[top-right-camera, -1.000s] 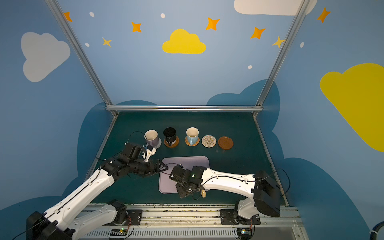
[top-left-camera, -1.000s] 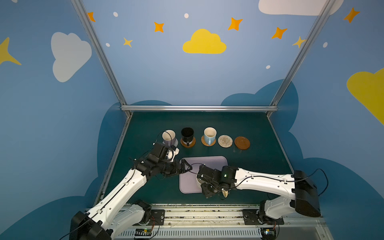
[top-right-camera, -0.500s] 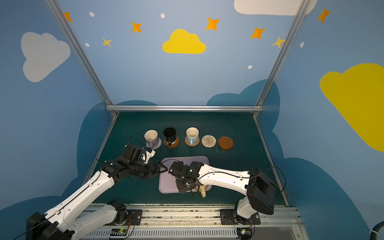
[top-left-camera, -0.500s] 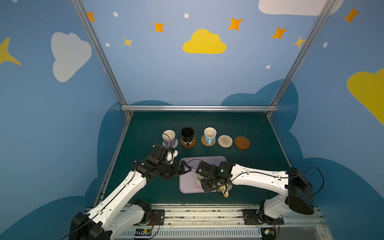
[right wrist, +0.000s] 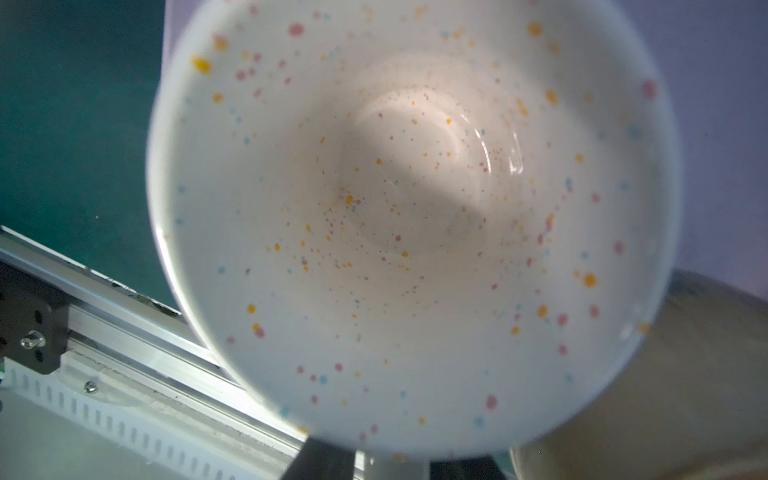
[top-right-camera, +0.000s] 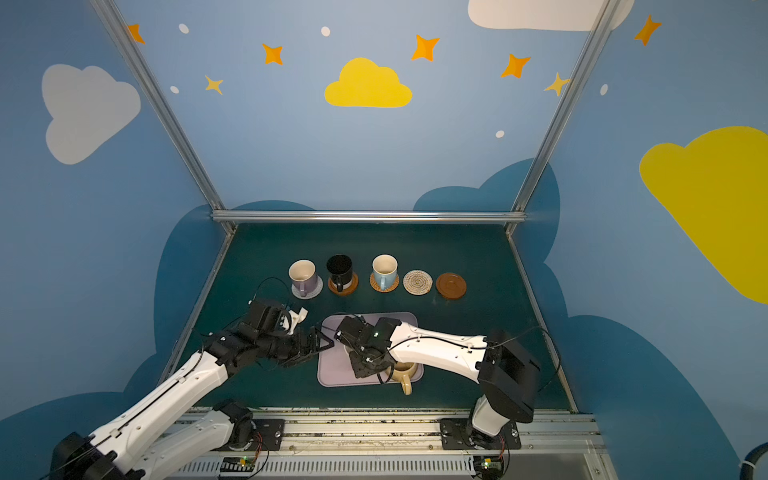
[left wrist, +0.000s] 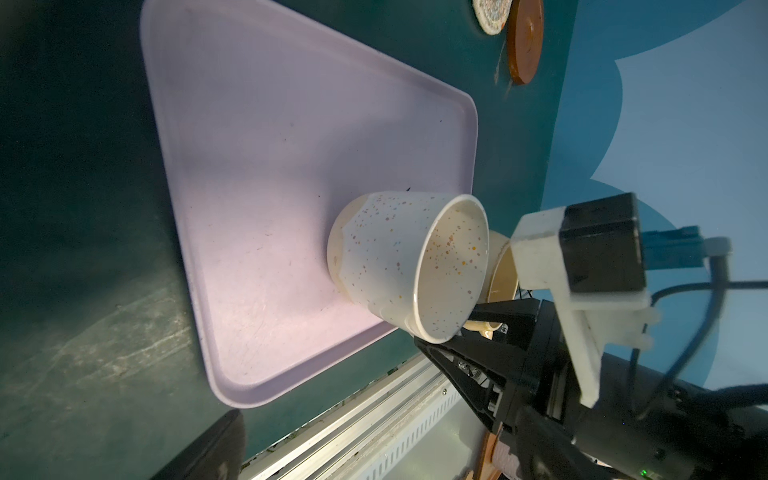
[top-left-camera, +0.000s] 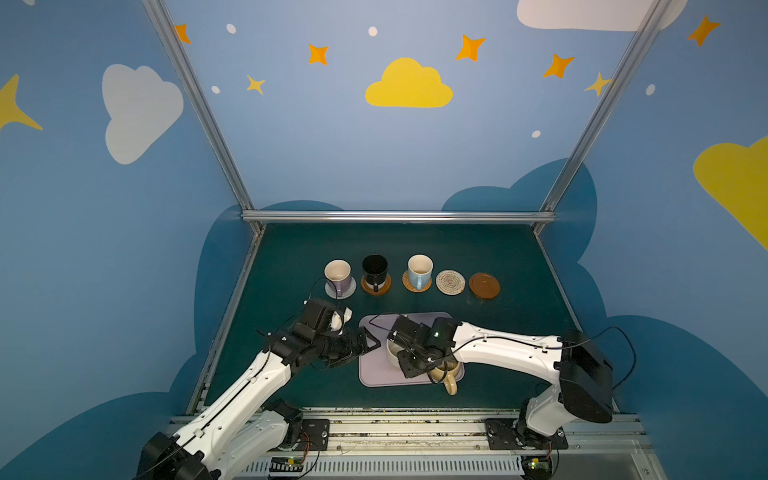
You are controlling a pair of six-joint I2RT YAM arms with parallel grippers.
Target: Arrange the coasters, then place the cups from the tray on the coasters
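**Speckled mug held by its handle on the tray**

The speckled cream mug [left wrist: 395,257], a glazed ceramic cup flecked with orange, pink and blue dots, sits on the flat pale lilac rectangular tray [left wrist: 270,166], in its near half as both top views show. The right pincer [right wrist: 395,467] reaches it from above, so the right wrist view looks straight down into the bowl. Its two dark fingers [right wrist: 320,463] are drawn in close on either side of the cream handle and grip it. Whether the base rests on the tray or is clear of it I cannot tell.

Just beside this mug, on the side away from the left arm, stands the wider, squat mustard-tan mug [top-left-camera: 446,372]. Its handle juts over the tray's near rim.

The left pincer [top-left-camera: 371,343] hangs at the tray's left edge, jaws spread wide with nothing between them. It points toward the speckled cream mug but is apart from it.

Farther back on the dark green tabletop [top-left-camera: 519,324], well apart from both pincers, five round coasters lie in a row. From the left:
- The pale grey woven coaster [top-left-camera: 348,292] carries the lilac mug [top-left-camera: 338,276].
- A rimmed brown wooden coaster [top-left-camera: 384,286] carries the black mug [top-left-camera: 375,266].
- The orange-tan woven coaster [top-left-camera: 409,286] carries the light blue mug [top-left-camera: 419,270].
- The cream woven coaster [top-left-camera: 450,282] lies bare.
- The second brown wooden coaster [top-left-camera: 484,285] lies bare.
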